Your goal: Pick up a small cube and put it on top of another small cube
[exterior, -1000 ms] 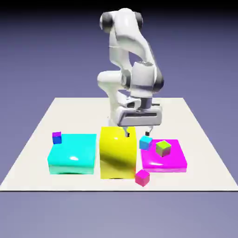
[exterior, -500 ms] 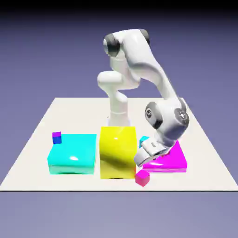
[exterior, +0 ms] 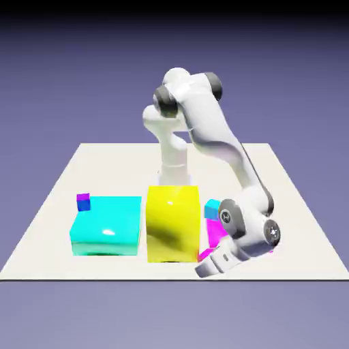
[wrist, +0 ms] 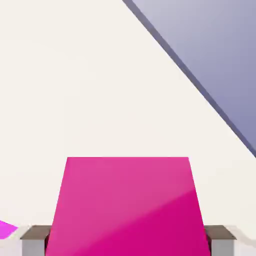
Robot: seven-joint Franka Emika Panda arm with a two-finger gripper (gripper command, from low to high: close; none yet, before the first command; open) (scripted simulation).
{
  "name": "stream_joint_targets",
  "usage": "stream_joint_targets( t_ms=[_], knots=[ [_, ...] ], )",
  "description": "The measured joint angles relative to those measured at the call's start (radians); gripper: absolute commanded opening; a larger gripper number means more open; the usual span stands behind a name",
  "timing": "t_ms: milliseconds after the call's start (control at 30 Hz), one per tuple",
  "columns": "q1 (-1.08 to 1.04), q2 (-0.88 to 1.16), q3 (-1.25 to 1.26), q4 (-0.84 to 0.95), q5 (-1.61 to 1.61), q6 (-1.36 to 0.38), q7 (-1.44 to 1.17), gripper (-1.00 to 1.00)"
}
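A small pink cube (wrist: 128,205) fills the lower hand view, sitting on the white table between my two grey fingertips (wrist: 34,239), which press against its sides. My gripper (exterior: 203,267) is down at the table's front edge, just right of the tall yellow block (exterior: 172,221), and hides most of that cube in the exterior view. A small light-blue cube (exterior: 213,208) sits behind the arm by the magenta slab (exterior: 213,235). A small purple cube (exterior: 83,201) rests at the far left corner of the cyan slab (exterior: 107,225).
The yellow block stands close on the exterior view's left of my hand, and the magenta slab lies right behind it under the forearm. The table's edge (wrist: 200,90) runs diagonally across the hand view's upper right.
The arm swung from above the yellow block down to the front of the table. The jaws, wide before, have come in on the pink cube.
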Motion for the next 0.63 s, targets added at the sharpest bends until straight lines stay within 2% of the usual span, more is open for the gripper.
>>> stream_joint_targets(
  t_ms=[67,400,533,567,633],
  knots=[
    [-0.002,-0.042,0.040,0.014,0.046,-0.059,0.022,-1.00],
    [-0.130,-0.330,0.351,-0.242,0.357,-0.148,0.383,-1.00],
    [-0.143,-0.318,0.337,-0.387,0.336,0.004,0.393,-1.00],
    [-0.144,-0.317,0.336,-0.399,0.334,0.016,0.394,1.00],
    [-0.144,-0.317,0.336,-0.399,0.331,0.016,0.394,1.00]
  ],
)
